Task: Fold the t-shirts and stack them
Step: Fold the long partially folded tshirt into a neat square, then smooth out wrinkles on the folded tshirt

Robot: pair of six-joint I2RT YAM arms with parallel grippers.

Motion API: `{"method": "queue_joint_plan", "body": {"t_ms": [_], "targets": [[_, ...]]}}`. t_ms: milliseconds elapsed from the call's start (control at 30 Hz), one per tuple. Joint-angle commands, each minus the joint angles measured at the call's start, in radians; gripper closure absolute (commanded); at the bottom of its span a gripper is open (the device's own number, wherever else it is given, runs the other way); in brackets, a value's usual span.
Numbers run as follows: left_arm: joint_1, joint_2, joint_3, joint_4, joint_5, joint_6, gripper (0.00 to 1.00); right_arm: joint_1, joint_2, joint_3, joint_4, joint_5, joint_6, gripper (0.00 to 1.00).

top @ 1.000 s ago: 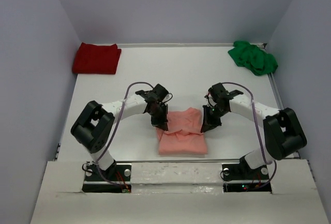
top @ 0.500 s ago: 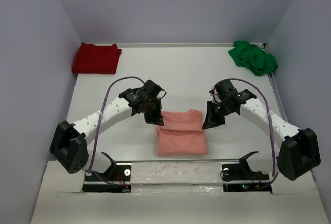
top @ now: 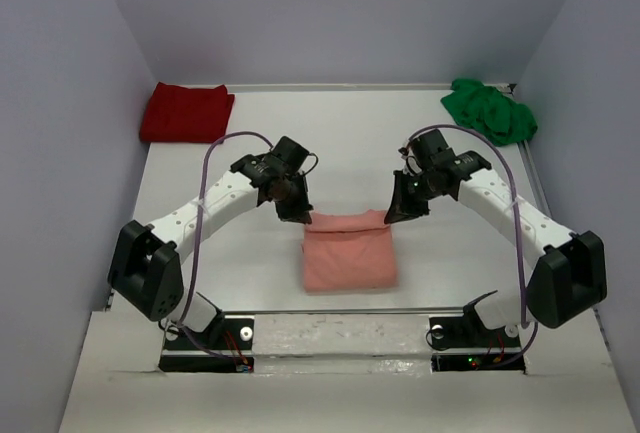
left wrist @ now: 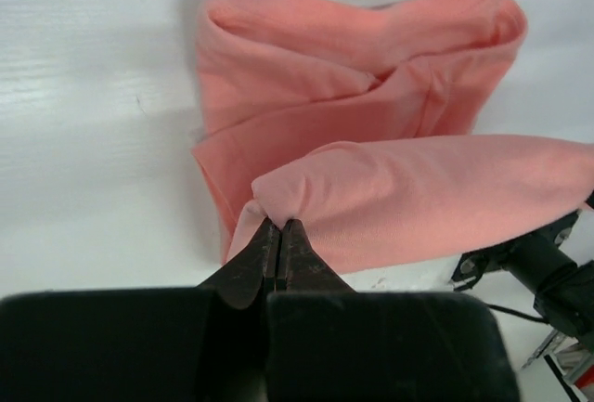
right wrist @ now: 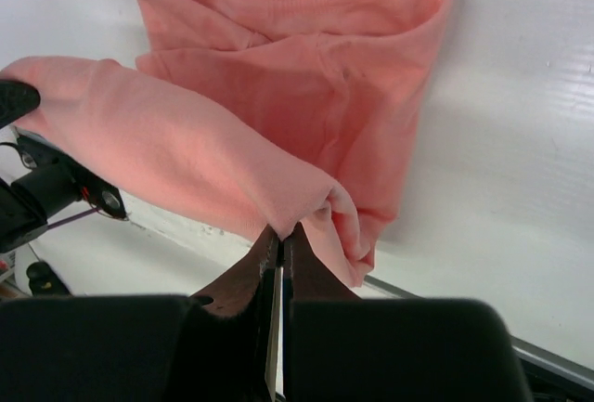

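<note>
Soft, even light falls from above, and the white table (top: 350, 143) is uniformly bright with only faint shadows. The overhead view is sharp. Along the bottom edges of the wrist views, the left gripper (left wrist: 280, 227) and right gripper (right wrist: 280, 233) blur black.

Robot lab test cell, white table (top: 350, 143) boxed by plain pale walls (top: 340, 13), arm bases (top: 205, 338) bolted at its edge

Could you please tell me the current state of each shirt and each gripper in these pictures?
Pink shirt: partly folded on the table, one edge lifted and pinched at both ends.
Red shirt: folded flat, far left corner, untouched.
Green shirt: crumpled heap, far right corner, not folded.
Left gripper: shut on the pink shirt.
Right gripper: shut on the pink shirt.
</note>
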Motion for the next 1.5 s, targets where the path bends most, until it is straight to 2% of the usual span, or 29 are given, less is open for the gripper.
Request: {"method": "queue_joint_plan", "body": {"t_ms": [0, 333, 367, 433, 467, 500, 533, 600, 633, 667, 933, 1133, 1233, 1300, 1333, 1367, 1400, 1433, 1467], "targets": [[0.052, 0.053, 0.028, 0.044, -0.033, 0.053, 1.00, 0.002, 0.063, 0.029, 0.106, 0.064, -0.032, 1.00], [0.125, 0.277, 0.090, 0.139, -0.034, 0.123, 1.00, 0.002, 0.277, 0.020, 0.298, 0.090, -0.046, 1.00], [0.128, 0.290, 0.093, 0.149, -0.026, 0.129, 0.98, 0.002, 0.286, 0.020, 0.308, 0.101, -0.046, 1.00], [0.130, 0.320, 0.108, 0.163, -0.023, 0.134, 0.81, 0.002, 0.321, 0.035, 0.320, 0.119, -0.049, 1.00], [0.130, 0.330, 0.114, 0.166, -0.024, 0.136, 0.77, 0.002, 0.332, 0.040, 0.320, 0.128, -0.049, 0.99], [0.130, 0.342, 0.122, 0.169, -0.027, 0.136, 0.67, 0.002, 0.341, 0.046, 0.320, 0.134, -0.049, 0.88], [0.130, 0.345, 0.135, 0.169, -0.030, 0.136, 0.61, 0.002, 0.350, 0.055, 0.320, 0.154, -0.044, 0.81], [0.133, 0.347, 0.148, 0.164, -0.049, 0.133, 0.59, 0.002, 0.341, 0.056, 0.320, 0.179, -0.038, 0.60], [0.136, 0.337, 0.160, 0.163, -0.067, 0.125, 0.57, 0.002, 0.317, 0.049, 0.326, 0.206, -0.035, 0.36], [0.137, 0.321, 0.165, 0.159, -0.079, 0.120, 0.52, 0.002, 0.306, 0.046, 0.332, 0.214, -0.034, 0.24], [0.174, 0.196, 0.228, 0.135, -0.214, 0.110, 0.36, 0.002, 0.215, 0.024, 0.334, 0.253, -0.041, 0.21], [0.217, 0.153, 0.264, 0.090, -0.210, 0.136, 0.34, 0.002, 0.150, 0.035, 0.311, 0.214, -0.037, 0.21], [0.220, 0.149, 0.226, 0.106, -0.140, 0.149, 0.34, 0.002, 0.146, 0.027, 0.308, 0.168, -0.047, 0.22], [0.219, 0.144, 0.188, 0.164, -0.029, 0.152, 0.35, 0.002, 0.151, 0.015, 0.318, 0.156, -0.060, 0.27], [0.219, 0.146, 0.168, 0.184, -0.002, 0.148, 0.37, 0.002, 0.163, 0.012, 0.330, 0.147, -0.067, 0.36], [0.219, 0.146, 0.147, 0.213, 0.037, 0.145, 0.39, 0.002, 0.163, 0.007, 0.335, 0.147, -0.066, 0.51], [0.216, 0.150, 0.102, 0.269, 0.125, 0.146, 0.55, 0.002, 0.180, 0.012, 0.338, 0.135, -0.063, 0.94], [0.211, 0.168, 0.091, 0.282, 0.155, 0.146, 0.68, 0.002, 0.192, 0.017, 0.337, 0.124, -0.051, 1.00], [0.199, 0.184, 0.087, 0.288, 0.201, 0.149, 0.82, 0.002, 0.215, 0.023, 0.335, 0.092, -0.046, 1.00]]}}
